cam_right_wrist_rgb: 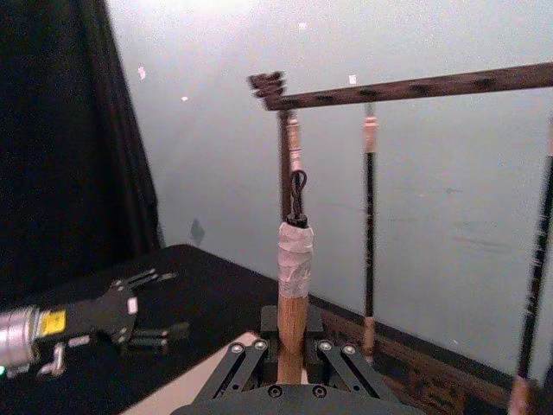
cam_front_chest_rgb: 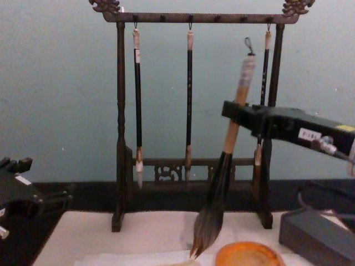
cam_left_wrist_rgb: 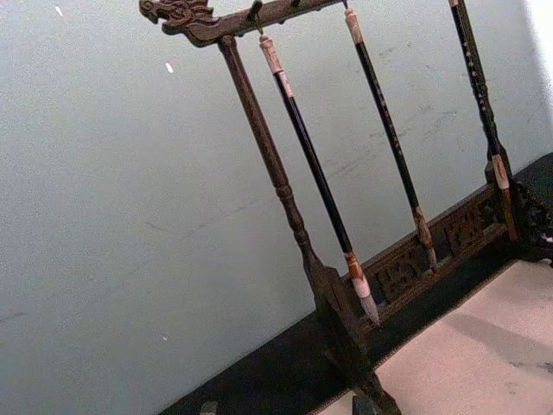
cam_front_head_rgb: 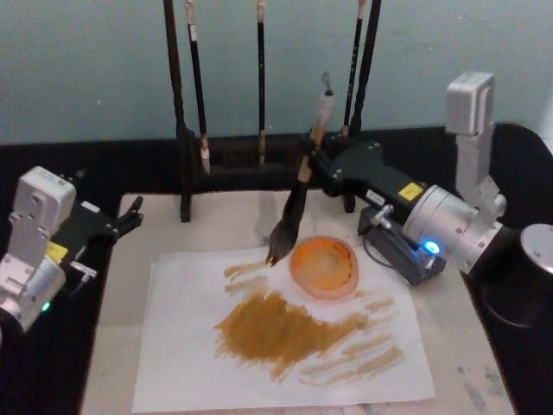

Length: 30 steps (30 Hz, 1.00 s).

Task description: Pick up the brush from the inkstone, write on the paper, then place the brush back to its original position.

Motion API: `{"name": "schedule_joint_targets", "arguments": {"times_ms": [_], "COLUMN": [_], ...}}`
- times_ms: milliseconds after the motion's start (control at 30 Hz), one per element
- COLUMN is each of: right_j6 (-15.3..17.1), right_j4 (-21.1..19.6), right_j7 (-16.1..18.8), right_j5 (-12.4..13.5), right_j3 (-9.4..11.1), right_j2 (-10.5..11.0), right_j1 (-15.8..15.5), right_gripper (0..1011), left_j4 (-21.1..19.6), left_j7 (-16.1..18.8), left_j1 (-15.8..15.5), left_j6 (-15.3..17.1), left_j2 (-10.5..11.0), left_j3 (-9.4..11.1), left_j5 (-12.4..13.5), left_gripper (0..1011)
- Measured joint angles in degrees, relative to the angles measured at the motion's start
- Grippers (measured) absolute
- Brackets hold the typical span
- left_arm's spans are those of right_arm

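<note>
the right gripper reaches in from the right side of the table, its fingers clamped on the tan wooden handle of the large brush, just below the white-wrapped end with its black loop. the brush hangs from the grip at a slant. its handle top leans toward the back wall and its bushy dark bristles point down and to the left of the gripper, so the tip sits lower and nearer the robot than the fingers.

the tip stands at the far edge of the paper, just left of the round orange ink dish; whether it touches the sheet cannot be told. broad ochre strokes already mark the middle of the paper, which lies on an off-white mat.

behind the brush stands a dark wooden brush rack with three thin black-handled brushes hanging from its bar. the left gripper rests at the left edge of the mat, fingers apart, holding nothing, well apart from the brush.
</note>
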Motion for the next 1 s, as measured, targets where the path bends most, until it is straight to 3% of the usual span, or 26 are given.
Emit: {"name": "schedule_joint_targets", "arguments": {"times_ms": [200,500,1000], "right_j6": [-2.84,-6.64,-9.81], "right_j4": [0.21,1.09,2.86], "right_j7": [0.70,-0.91,1.27], "right_j5": [-4.60,-11.79,-16.38], "right_j3": [-1.20,-1.96,-2.33], "right_j2": [-0.07,-0.56,-2.14], "right_j1": [-0.41,-0.67,-0.34], "right_gripper": [176,176,176], "left_j4": [0.00,-0.01,0.00], "left_j7": [0.00,0.00,0.00], "left_j1": [-0.01,0.00,0.00], "left_j6": [0.00,0.00,0.00], "left_j2": [0.00,0.00,0.00], "left_j3": [0.00,0.00,0.00], "left_j5": [0.00,0.00,0.00], "left_gripper": [1010,1010,1010]}}
